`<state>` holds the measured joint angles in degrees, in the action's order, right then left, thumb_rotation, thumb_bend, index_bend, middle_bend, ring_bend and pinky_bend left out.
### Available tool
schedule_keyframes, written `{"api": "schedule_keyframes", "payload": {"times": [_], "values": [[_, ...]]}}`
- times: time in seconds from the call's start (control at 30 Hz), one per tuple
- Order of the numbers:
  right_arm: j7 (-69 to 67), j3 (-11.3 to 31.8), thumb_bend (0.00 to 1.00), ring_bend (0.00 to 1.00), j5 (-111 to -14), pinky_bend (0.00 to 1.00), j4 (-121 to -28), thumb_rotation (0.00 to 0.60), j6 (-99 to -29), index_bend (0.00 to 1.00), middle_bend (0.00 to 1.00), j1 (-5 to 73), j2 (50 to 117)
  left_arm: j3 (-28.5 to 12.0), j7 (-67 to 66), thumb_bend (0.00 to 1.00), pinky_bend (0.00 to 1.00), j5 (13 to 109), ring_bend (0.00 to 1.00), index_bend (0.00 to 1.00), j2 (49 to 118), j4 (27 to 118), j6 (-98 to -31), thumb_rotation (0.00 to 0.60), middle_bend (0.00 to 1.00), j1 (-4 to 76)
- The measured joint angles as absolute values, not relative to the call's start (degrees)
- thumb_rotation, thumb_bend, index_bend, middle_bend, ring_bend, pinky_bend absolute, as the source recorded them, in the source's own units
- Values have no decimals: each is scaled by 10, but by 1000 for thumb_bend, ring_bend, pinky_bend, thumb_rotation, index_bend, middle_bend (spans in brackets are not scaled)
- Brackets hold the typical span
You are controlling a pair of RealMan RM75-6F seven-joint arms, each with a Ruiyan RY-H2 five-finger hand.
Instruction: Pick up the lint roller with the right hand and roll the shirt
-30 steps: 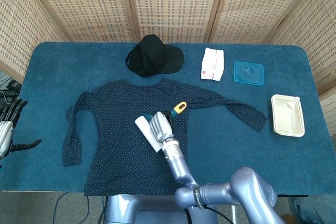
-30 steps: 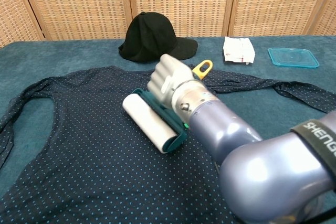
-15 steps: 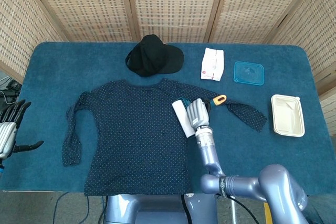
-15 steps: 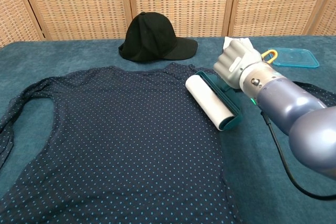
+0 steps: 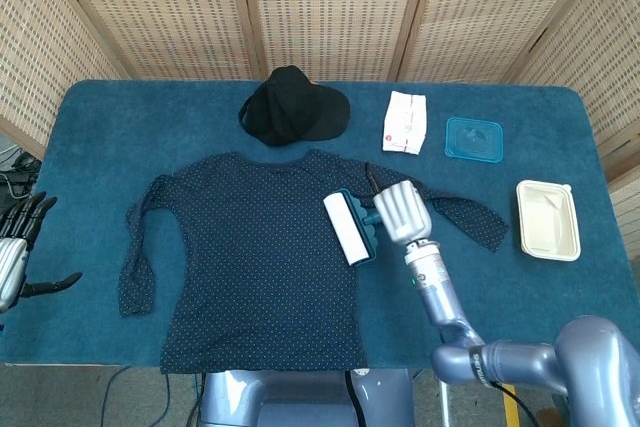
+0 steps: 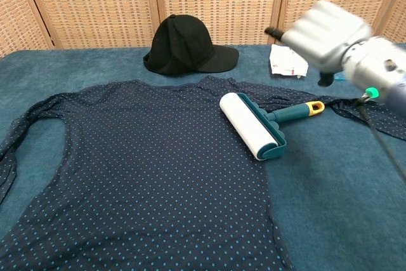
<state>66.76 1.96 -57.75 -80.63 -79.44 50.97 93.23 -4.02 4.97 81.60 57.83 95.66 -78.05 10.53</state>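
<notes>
The dark blue dotted shirt lies flat on the blue table. The lint roller, a white roll in a teal frame with a yellow-tipped handle, rests on the shirt's right edge, its handle pointing right. My right hand is raised above the handle and blurred, holding nothing and clear of the roller. In the head view it hides the handle. My left hand hangs at the far left off the table, fingers spread and empty.
A black cap sits behind the shirt's collar. Further right lie a white packet, a blue lid and a white container. The shirt's right sleeve stretches under my right hand.
My right hand carried the roller from the shirt's middle to its right edge, let it go and rose up and to the right. The roller now lies free. My left hand has not moved.
</notes>
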Motion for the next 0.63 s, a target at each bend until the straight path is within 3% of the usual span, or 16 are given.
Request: {"api": "schedule_keyframes", "payload": {"times": [0.1,0.17,0.27,0.33,0.63], "values": [[565,-3,0,616,-649,623,-806,600,-828,0,558,478,888,-38,50,0,0,826,0,0,578,957,-794,600,0,100],[492,-16,0,336,-693,335,-806,600,-856,0,322,449,857,-37,45,0,0,830,0,0,579,958,-799,600,0,98],[394,-32,0,58,-728,62,-817,600,-888,0,70,401,812,-35,35,0,0,835,0,0,583,958,-807,600,0,95],[328,-43,0,2,-738,4,-844,600,-905,0,6,359,771,-34,26,0,0,839,0,0,587,955,-811,600,0,93],[253,-76,0,0,-763,0,-954,600,-943,0,0,240,693,-32,14,0,0,863,0,0,604,945,-845,600,0,83]]}}
